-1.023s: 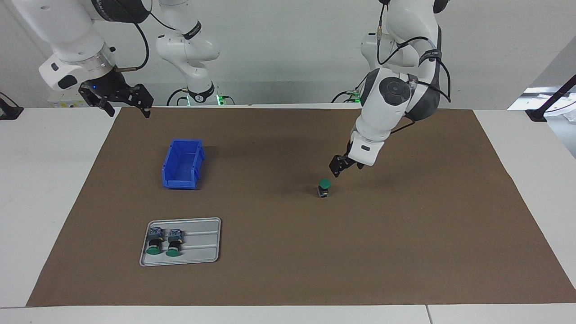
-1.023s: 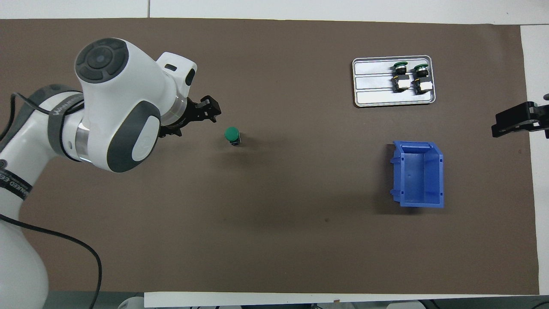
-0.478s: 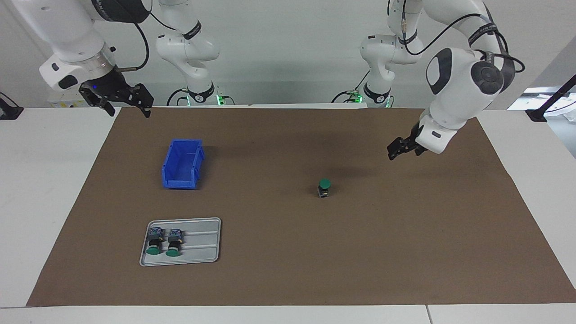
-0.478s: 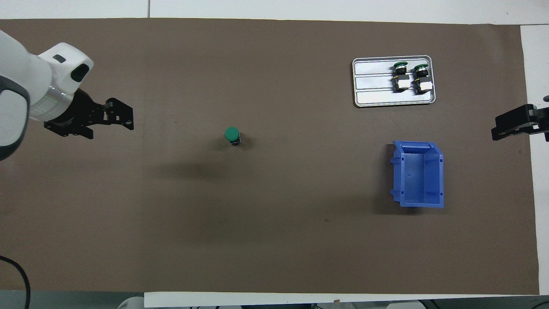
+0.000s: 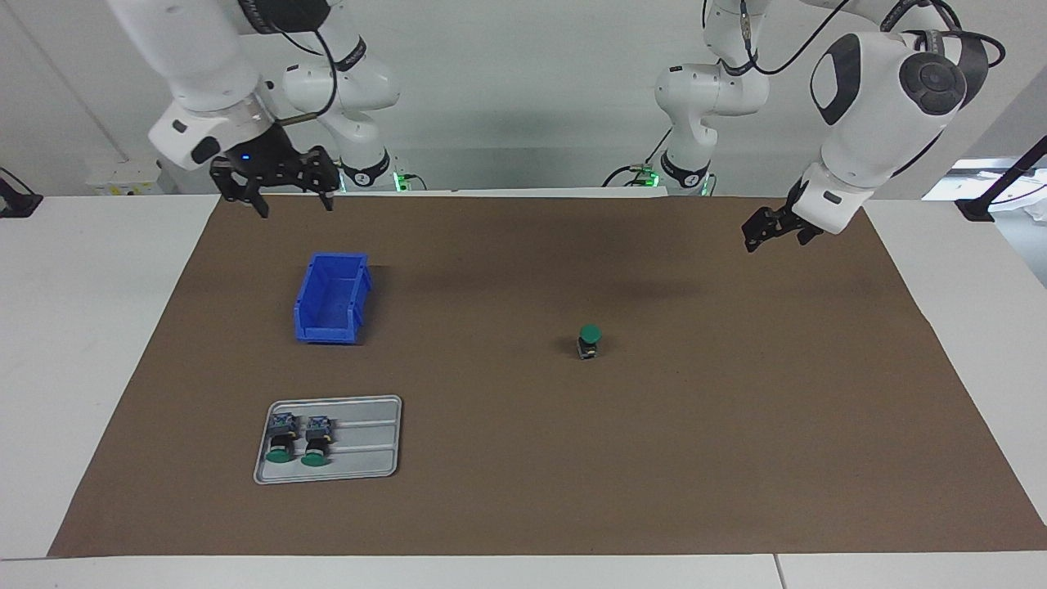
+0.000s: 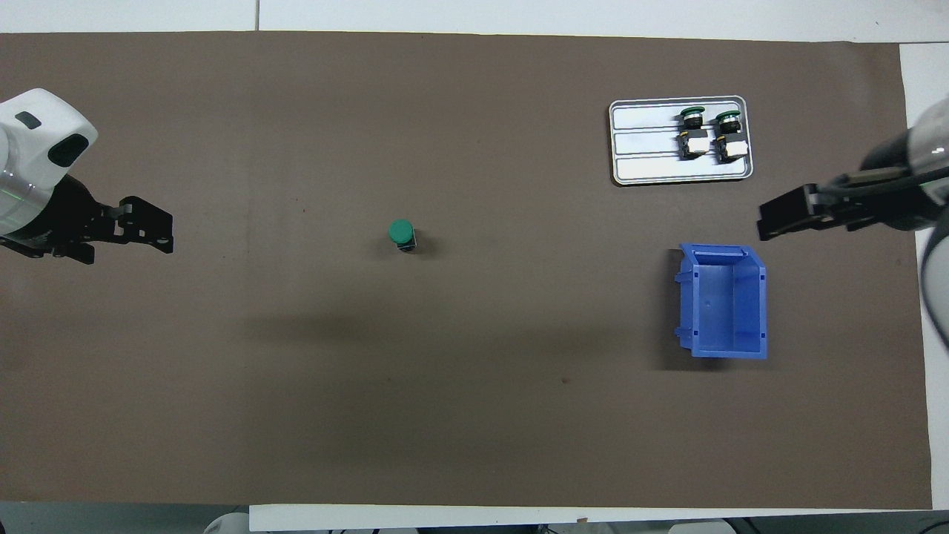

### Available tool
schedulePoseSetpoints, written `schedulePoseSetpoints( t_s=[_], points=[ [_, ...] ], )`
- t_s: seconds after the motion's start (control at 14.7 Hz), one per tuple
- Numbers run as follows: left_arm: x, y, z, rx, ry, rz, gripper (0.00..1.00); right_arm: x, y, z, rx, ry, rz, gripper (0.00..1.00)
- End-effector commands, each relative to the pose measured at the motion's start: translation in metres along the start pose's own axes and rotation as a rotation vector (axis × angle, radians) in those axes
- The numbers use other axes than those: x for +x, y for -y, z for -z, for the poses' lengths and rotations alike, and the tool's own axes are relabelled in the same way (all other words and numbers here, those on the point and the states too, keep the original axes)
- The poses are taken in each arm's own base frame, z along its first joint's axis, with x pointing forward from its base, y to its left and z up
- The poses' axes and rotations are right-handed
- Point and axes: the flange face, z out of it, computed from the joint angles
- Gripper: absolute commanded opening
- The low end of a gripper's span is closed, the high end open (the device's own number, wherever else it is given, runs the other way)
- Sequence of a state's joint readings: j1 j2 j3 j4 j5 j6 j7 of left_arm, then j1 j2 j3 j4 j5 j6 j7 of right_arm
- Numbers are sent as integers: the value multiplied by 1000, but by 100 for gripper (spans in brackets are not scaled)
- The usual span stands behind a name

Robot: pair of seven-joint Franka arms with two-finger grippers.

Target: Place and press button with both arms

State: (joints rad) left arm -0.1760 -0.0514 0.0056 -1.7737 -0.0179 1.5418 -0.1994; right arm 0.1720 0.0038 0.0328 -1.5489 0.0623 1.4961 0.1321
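One button stands upright on the brown mat, green cap up, with nothing touching it. My left gripper hangs open and empty over the mat toward the left arm's end, well apart from that button. My right gripper is raised, open and empty, over the mat beside the blue bin. Two more buttons lie side by side on a grey tray.
The tray lies farther from the robots than the bin, both toward the right arm's end. A brown mat covers most of the white table. My two white arms with green-lit bases stand at the robots' edge.
My left gripper has pulled away from the standing button, rising and moving toward the left arm's end. My right gripper has come in from the table's edge to beside the bin.
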Motion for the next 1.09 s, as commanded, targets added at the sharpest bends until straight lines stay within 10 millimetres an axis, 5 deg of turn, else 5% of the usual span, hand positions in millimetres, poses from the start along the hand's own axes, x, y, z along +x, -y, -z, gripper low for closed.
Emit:
schedulePoseSetpoints(
  t_s=[0.0, 0.34, 0.48, 0.61, 0.89, 1.02],
  points=[
    [-15, 13, 23, 22, 16, 1, 99, 19, 88, -20, 72, -21, -59, 99],
    [-21, 30, 41, 17, 36, 6, 99, 55, 277, -83, 128, -76, -135, 99],
    [-21, 31, 43, 12, 28, 10, 99, 51, 329, -121, 143, -111, -131, 99],
    [-21, 31, 43, 10, 26, 9, 100, 54, 358, -165, 89, -178, -91, 99],
    [-18, 51, 46, -5, 13, 45, 99, 51, 371, -234, 58, -239, -25, 99],
    [-16, 65, 48, -10, 9, 72, 99, 52, 372, -252, 33, -255, 1, 99]
  ],
)
